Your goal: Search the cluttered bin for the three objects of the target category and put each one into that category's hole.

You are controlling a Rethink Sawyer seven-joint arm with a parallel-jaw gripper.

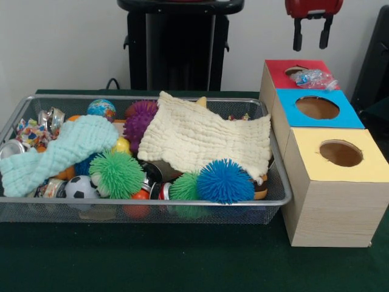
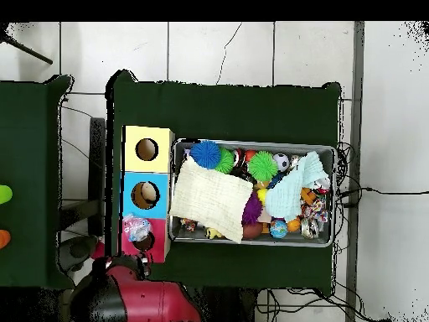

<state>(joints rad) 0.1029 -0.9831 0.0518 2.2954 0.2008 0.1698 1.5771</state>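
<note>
The silver wire-mesh bin (image 1: 146, 98) sits on the green table, full of clutter; it also shows in the overhead view (image 2: 251, 142). A wrinkly see-through bottle (image 1: 315, 78) lies on the red box top, just right of the hole (image 1: 295, 71), partly over its edge. In the overhead view the bottle (image 2: 136, 226) lies beside the hole (image 2: 145, 244). My gripper (image 1: 312, 45) hangs above the red box, open and empty, clear of the bottle. No other bottle shows in the bin.
A cream cloth (image 1: 206, 137) and a mint cloth (image 1: 58, 152) cover much of the bin. Blue (image 1: 225, 180), green (image 1: 117, 174) and purple (image 1: 141, 118) spiky balls and metal cans (image 1: 51, 117) lie around them. The blue-faced box (image 1: 346, 118) and yellow-faced box (image 1: 316, 167) stand nearer than the red one.
</note>
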